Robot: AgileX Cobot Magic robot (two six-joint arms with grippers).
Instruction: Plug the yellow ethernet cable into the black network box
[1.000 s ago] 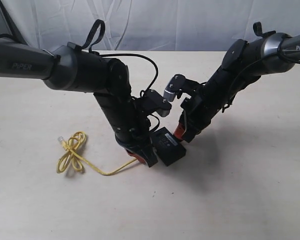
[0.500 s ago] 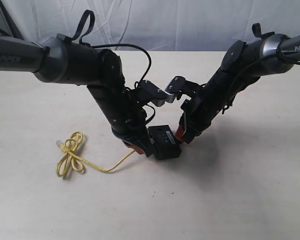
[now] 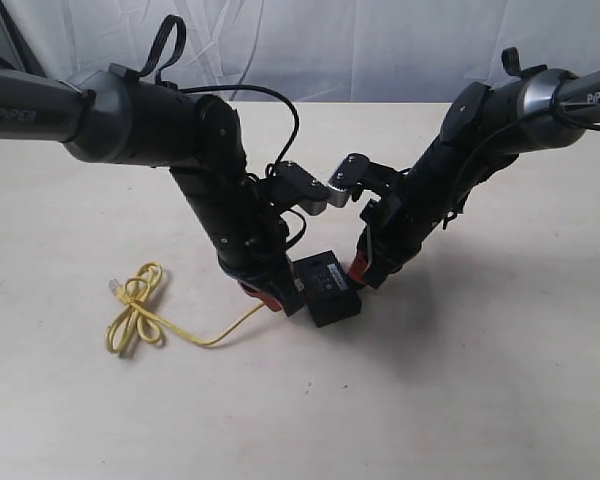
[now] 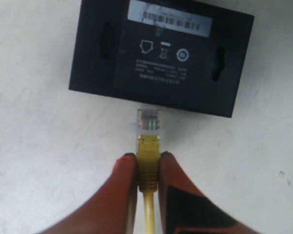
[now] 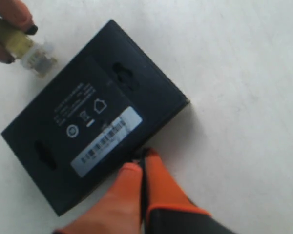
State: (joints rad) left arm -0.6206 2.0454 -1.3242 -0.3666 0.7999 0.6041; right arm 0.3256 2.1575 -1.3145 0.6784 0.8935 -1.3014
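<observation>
Over the last second the left gripper (image 3: 270, 298) was drawn a little toward the left of the exterior view. The black network box (image 3: 325, 288) was shifted and turned slightly with it, and the tied loop of the yellow ethernet cable (image 3: 135, 312) was dragged a short way leftward across the desk (image 3: 480, 400). The approach appeared to have been realigned rather than completed. In the left wrist view the clear plug (image 4: 149, 119) was seen with its tip at the box's side edge, yet almost the whole plug was exposed, so it was judged not to be seated. No port opening could be made out from above, so whether the tip had entered one could not be told.

The yellow boot behind the plug was pinched between the left fingers (image 4: 124, 175), which were set narrow around it. The right gripper (image 5: 141, 163) was closed on nothing, and its fingers were pressed together against the opposite long side of the box, beside the barcode label (image 5: 105, 141), apparently as a brace.

The left arm was reached in from the left, with its forearm dropped steeply to the desk. The right arm was slanted down from the right, so that the box was flanked by both wrists.
</observation>
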